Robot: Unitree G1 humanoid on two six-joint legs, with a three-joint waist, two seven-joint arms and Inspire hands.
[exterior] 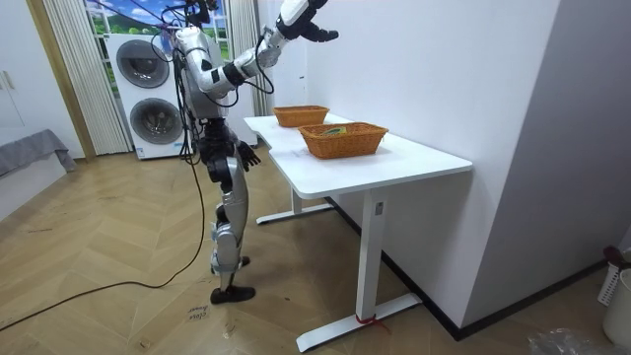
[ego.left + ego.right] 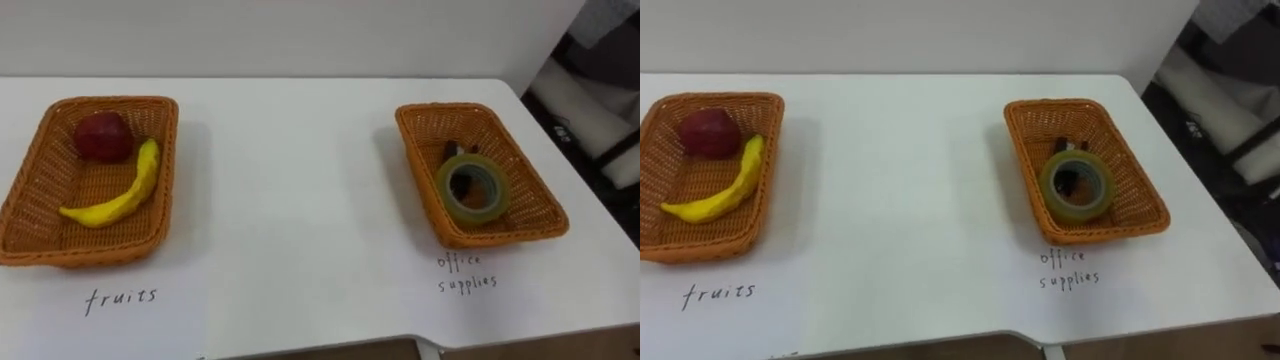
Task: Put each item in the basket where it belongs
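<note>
A dark red apple [image 2: 103,137] and a yellow banana [image 2: 115,200] lie in the left wicker basket [image 2: 110,101], above the handwritten word fruits. In the right wicker basket [image 2: 500,236], above the words office supplies, a roll of yellowish tape [image 2: 470,215] leans with a small dark item [image 2: 455,153] behind it. In the room view I stand at the table's long side. My right hand [image 1: 308,28] is raised high above the far basket [image 1: 301,115], fingers spread and holding nothing. My left hand [image 1: 245,154] hangs open by my hip, short of the table edge.
The white table [image 2: 300,200] stands against a white wall, its front edge just below the labels. Its right end drops off beside dark furniture [image 2: 600,110]. Two stacked washing machines [image 1: 148,89] stand behind me on a wooden floor.
</note>
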